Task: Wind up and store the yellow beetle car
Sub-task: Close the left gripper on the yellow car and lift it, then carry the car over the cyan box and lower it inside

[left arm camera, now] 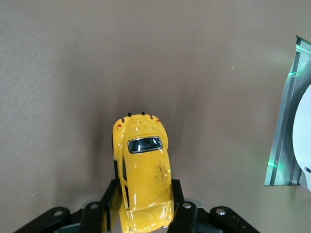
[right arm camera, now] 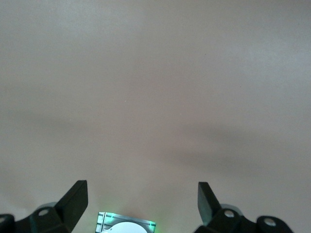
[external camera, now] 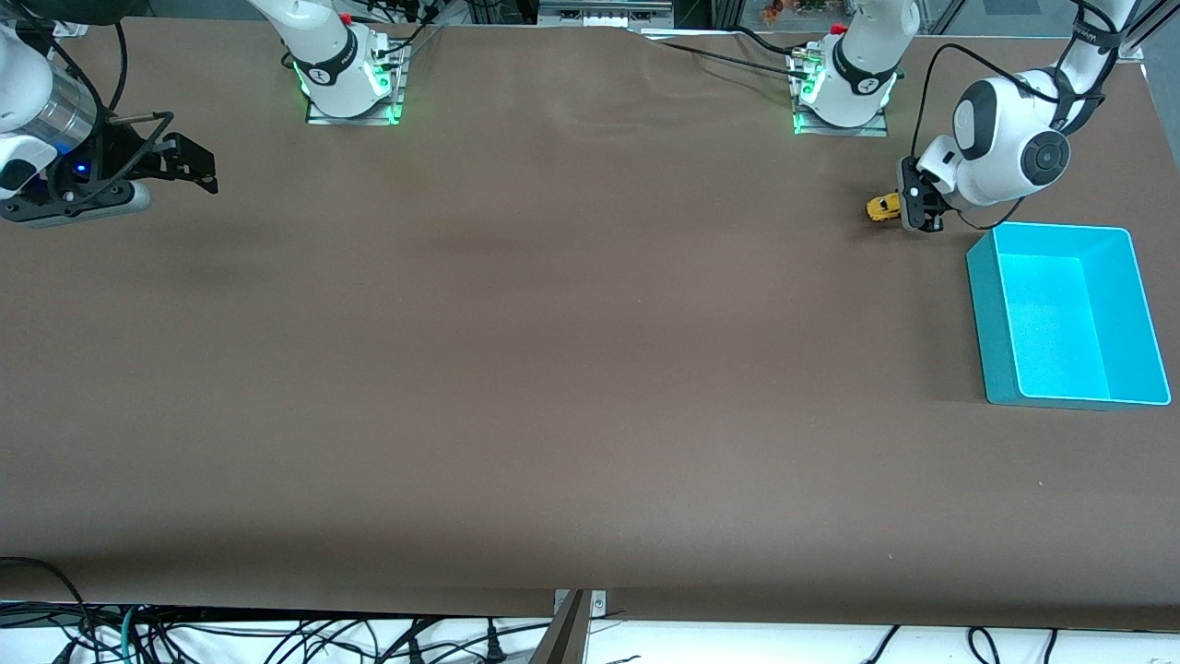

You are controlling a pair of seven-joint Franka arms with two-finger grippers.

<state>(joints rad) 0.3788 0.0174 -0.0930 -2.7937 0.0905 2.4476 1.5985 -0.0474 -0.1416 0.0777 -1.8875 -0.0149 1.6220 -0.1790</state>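
Note:
The yellow beetle car (external camera: 882,207) is low at the table near the left arm's base, beside the teal bin. My left gripper (external camera: 911,208) is shut on one end of it. In the left wrist view the car (left arm camera: 142,155) sticks out from between the two black fingers (left arm camera: 111,196), which press on its sides; my left gripper (left arm camera: 144,196) holds only the end nearest the wrist. I cannot tell whether the wheels touch the table. My right gripper (external camera: 189,171) is open and empty over the right arm's end of the table, where it waits; its jaws stand wide apart (right arm camera: 142,193).
An open teal bin (external camera: 994,323) stands at the left arm's end of the table, nearer to the front camera than the car. The two arm bases (external camera: 350,88) (external camera: 841,92) stand along the table's edge farthest from that camera.

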